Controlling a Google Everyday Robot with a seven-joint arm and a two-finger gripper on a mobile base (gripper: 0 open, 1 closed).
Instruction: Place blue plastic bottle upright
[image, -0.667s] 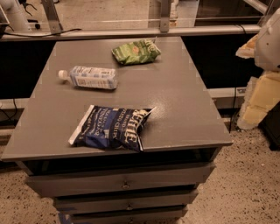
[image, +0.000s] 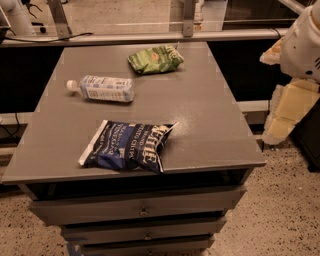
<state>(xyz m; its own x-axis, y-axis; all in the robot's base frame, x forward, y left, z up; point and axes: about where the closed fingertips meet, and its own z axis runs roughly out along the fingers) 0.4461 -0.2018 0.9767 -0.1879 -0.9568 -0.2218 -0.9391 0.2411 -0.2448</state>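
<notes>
The blue plastic bottle (image: 104, 88) lies on its side at the back left of the grey table (image: 210, 125), its white cap pointing left. It is clear with a pale blue-white label. My gripper (image: 287, 112) hangs beyond the table's right edge as a cream-coloured part below the white arm (image: 302, 45). It is well away from the bottle and touches nothing on the table.
A dark blue chip bag (image: 127, 145) lies flat near the table's front edge. A green chip bag (image: 155, 58) lies at the back centre. Drawers (image: 142, 210) sit under the tabletop. A rail (image: 150, 36) runs behind the table.
</notes>
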